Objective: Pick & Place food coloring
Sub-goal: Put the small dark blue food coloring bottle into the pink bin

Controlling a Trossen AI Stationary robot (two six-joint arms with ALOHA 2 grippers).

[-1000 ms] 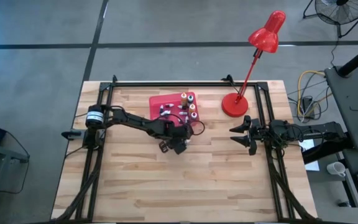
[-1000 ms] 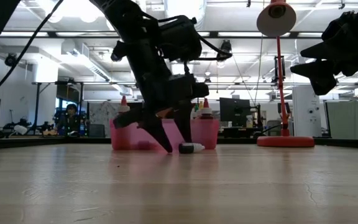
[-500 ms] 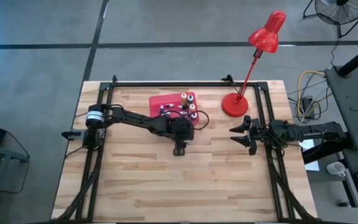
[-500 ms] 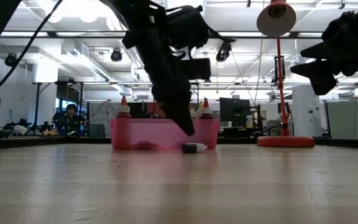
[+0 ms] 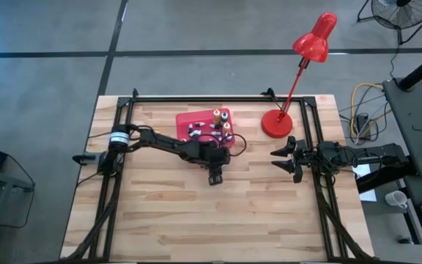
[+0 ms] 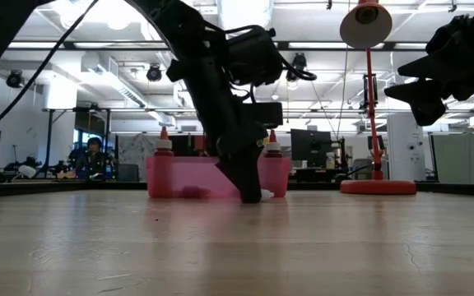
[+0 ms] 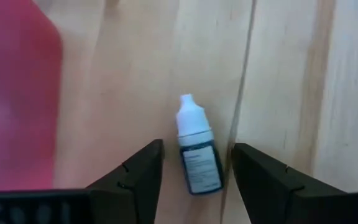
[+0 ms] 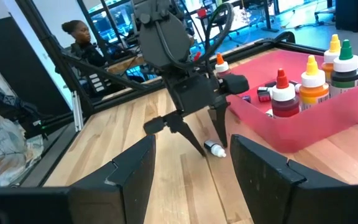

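While your left gripper (image 7: 191, 165) is standing open astride the lying white-capped vial (image 7: 197, 155) beside the red tray (image 7: 14, 99), you are wanting both fingers centred on its body before closing.

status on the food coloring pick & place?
Done: several bottles stand in the red tray. In hand: nothing gripped; left gripper is open, its fingers either side of a small vial lying on the table. Left: grasp it, place it. Right gripper waits, open.

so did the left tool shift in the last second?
Yes. In the high view the left tool swung toward the lamp side along the red tray's near edge, now straddling the lying vial.
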